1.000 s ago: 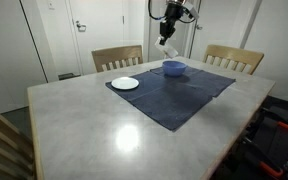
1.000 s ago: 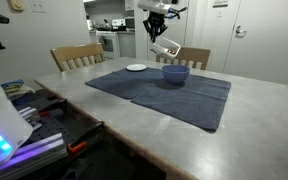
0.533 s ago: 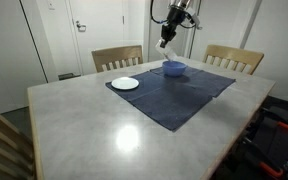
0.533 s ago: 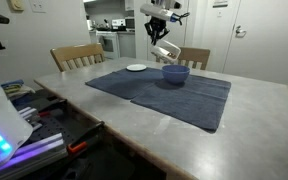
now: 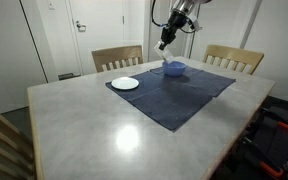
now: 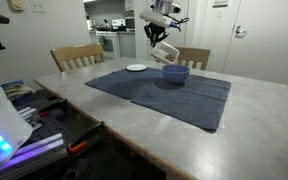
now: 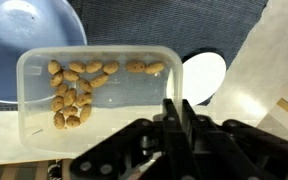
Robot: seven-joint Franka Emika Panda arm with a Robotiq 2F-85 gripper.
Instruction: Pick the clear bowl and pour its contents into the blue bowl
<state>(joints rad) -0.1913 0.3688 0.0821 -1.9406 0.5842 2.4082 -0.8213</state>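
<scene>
My gripper (image 7: 179,108) is shut on the wall of the clear bowl (image 7: 94,90), a squarish transparent container holding several brown nuts (image 7: 74,90). In both exterior views the clear bowl (image 5: 165,43) (image 6: 165,52) hangs tilted in the air just above and beside the blue bowl (image 5: 174,68) (image 6: 175,74). The blue bowl stands on the dark blue cloth mat (image 5: 174,95) (image 6: 164,95). In the wrist view the blue bowl (image 7: 29,45) lies at the upper left, partly behind the clear bowl.
A white round plate (image 5: 125,83) (image 6: 136,68) (image 7: 206,78) sits on the mat's corner. Wooden chairs (image 5: 117,57) (image 5: 234,58) stand at the far side of the grey table (image 5: 104,130). Doors and walls are behind.
The arm has lowered and swung slightly, and the clear bowl has tilted more steeply and sunk a little over the blue bowl.
</scene>
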